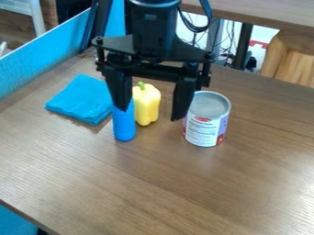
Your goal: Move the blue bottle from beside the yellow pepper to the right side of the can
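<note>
Evidently, folded blue cloth (81, 99) is lying flat left of the yellow pepper (146, 104); a blue cylinder (124, 125) is resting just beside it; the tool (149, 112) is hanging near it, spread wide, so pinching nothing; right of it, a tin can (206, 120) is standing, its flat base steadying it.

I saw a folded blue cloth (80, 100) lying flat on the brown desk (159, 188), toward its far left part, near a bright blue panel (40, 64) that ran along the desk's edge. Beyond the far edge I made out another wooden surface (270, 10), a dark upright post (243, 43), some thin tangled cables (228, 39) and, at the right, pale wooden furniture (293, 59).
</note>
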Action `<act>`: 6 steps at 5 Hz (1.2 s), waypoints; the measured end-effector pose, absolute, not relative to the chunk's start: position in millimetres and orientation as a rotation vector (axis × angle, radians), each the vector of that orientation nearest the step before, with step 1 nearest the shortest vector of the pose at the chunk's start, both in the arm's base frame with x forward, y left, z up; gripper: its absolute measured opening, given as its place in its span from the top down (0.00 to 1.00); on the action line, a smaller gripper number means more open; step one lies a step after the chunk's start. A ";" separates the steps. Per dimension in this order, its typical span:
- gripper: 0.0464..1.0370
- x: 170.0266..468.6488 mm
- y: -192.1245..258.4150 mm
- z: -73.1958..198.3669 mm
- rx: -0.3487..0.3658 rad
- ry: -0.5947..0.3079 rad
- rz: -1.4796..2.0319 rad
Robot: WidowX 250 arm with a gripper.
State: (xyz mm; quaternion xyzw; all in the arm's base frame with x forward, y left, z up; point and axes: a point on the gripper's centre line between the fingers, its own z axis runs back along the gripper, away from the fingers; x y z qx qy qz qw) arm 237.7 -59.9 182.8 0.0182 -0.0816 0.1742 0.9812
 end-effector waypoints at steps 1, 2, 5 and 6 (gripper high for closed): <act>0.04 236.2 -60.0 176.8 0.044 -0.139 0.340; 0.04 239.2 -26.5 167.2 0.026 -0.063 0.263; 0.04 239.0 9.5 144.3 -0.070 -0.066 0.370; 0.04 242.2 13.7 134.9 -0.039 -0.084 0.396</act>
